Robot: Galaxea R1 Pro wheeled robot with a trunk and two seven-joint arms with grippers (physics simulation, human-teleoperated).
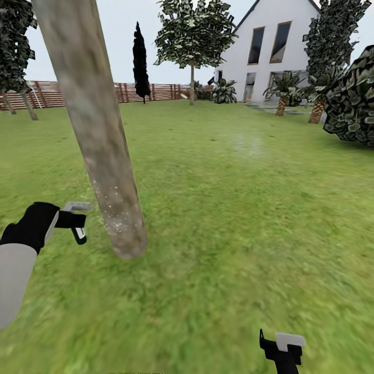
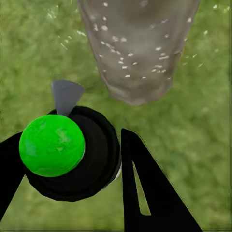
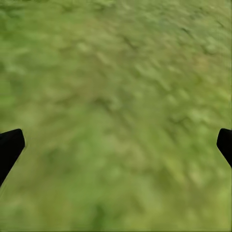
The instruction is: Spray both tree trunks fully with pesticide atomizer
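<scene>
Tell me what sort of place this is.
Most likely a house's back garden: a wide green lawn, a brown slatted wooden fence along its far edge, a white house behind, and trees such as this thick trunk.

The tree trunk (image 1: 98,140) runs off the head view's top edge, its foliage unseen. In the left wrist view the atomizer's (image 2: 70,152) body is only partly hidden beneath its own green cap. The right tool (image 3: 116,145) shows just its black fingertips (image 3: 9,145) at the right wrist view's edges, over blurred lawn (image 3: 116,96).
</scene>
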